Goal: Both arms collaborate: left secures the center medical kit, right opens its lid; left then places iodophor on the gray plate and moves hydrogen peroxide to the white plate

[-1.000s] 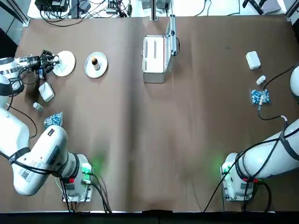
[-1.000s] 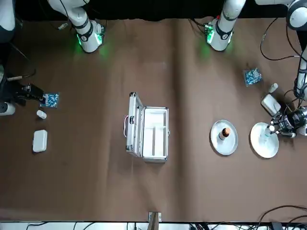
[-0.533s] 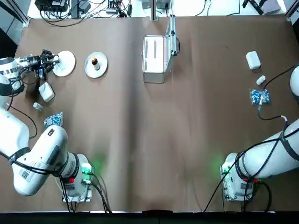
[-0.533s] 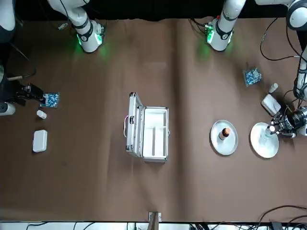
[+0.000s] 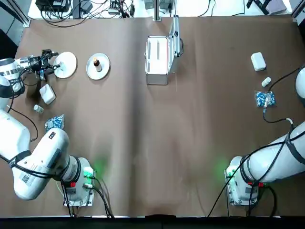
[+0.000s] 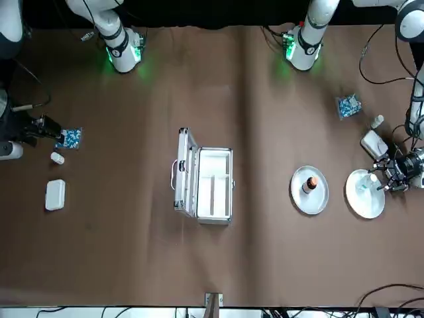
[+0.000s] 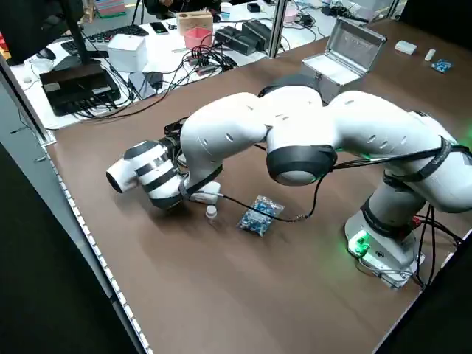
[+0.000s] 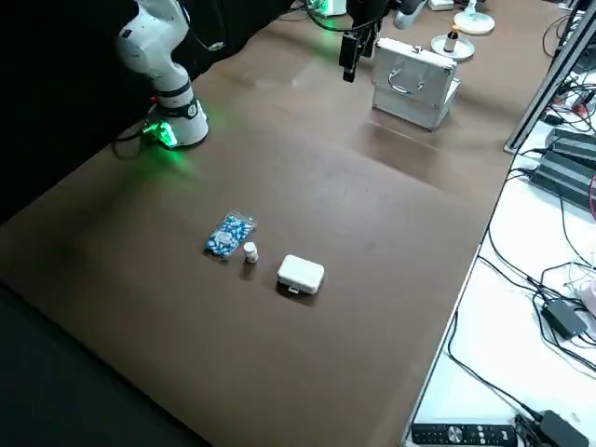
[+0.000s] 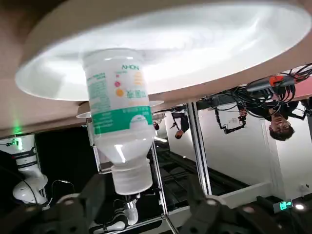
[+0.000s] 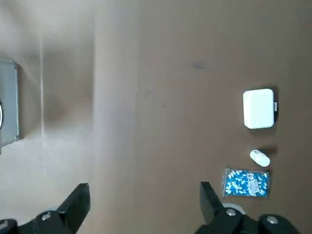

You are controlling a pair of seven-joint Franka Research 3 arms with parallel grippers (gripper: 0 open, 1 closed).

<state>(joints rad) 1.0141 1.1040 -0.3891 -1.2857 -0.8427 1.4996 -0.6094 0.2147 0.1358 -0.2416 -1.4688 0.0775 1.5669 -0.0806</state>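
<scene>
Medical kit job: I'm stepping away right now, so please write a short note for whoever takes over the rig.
Left tool: open, at the white plate, fingers on either side of the hydrogen peroxide, which stands on that plate.
Right tool: open, idle above the table.
Done: medical kit open, lid upright; iodophor on the gray plate.
Left: probably only backing the left arm away.

The right gripper (image 10: 141, 214) is cut off at the right wrist picture's bottom edge; only its spread fingers show. In the top view that arm's wrist runs off at three o'clock. The hydrogen peroxide (image 9: 119, 122) is too small to tell in the overhead views. The medical kit (image 10: 9, 105) is cropped.
</scene>
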